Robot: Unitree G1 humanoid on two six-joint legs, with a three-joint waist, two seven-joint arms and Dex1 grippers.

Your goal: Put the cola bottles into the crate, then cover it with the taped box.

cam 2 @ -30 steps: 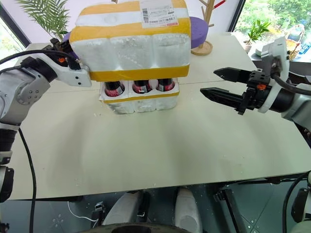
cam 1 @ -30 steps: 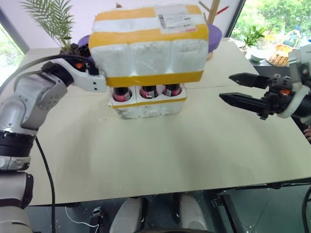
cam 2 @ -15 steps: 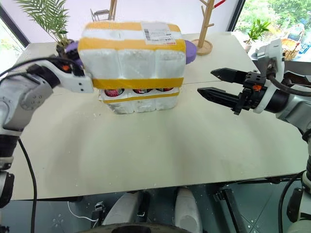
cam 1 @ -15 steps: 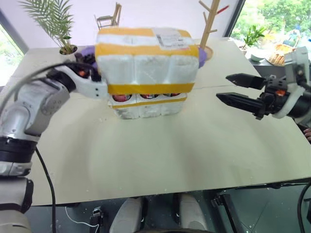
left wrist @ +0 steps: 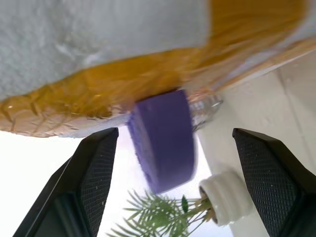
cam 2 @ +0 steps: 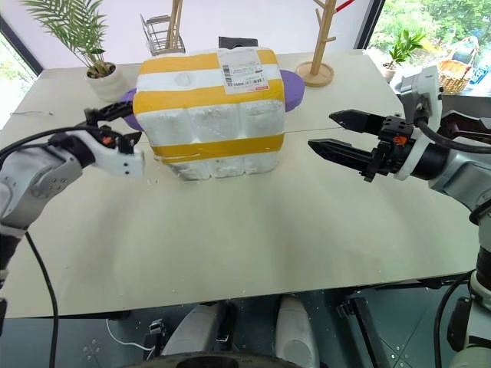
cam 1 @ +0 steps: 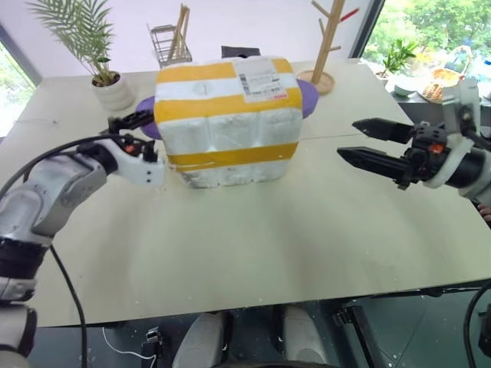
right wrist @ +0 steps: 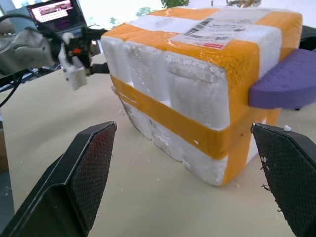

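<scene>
Left tool (cam 2: 107, 130) now let go: 2 black fingers spread wide just beside the taped box (cam 2: 209, 107), apart from its wall, nothing between them. A second ago clamped on that same side, carrying the box in the air above the bottles. Right tool (cam 2: 326, 132) unchanged, spread wide and empty, well apart from the box on its other side.

Taped box lowered since then and now seated on the crate, covering it; only the crate's foam foot and yellow band peek out under the lower edge. Cola bottles, visible half a second ago as red caps in the gap, now hidden inside. Judged from this: both steps of the task done, only withdrawal of the arms left.

Box: coarse white styrofoam, crumbly, moulded in 3 rounded lobes along the side, wrapped in 2 wide glossy yellow tape bands, wrinkled in the left wrist view; white shipping label (cam 2: 244, 71) stuck flat on top. White crumbs scattered on the matte surface. Behind the box, a smooth purple disc-shaped thing (right wrist: 284, 81), edge rounded; beyond it a small white plant pot (cam 1: 112, 93).
</scene>
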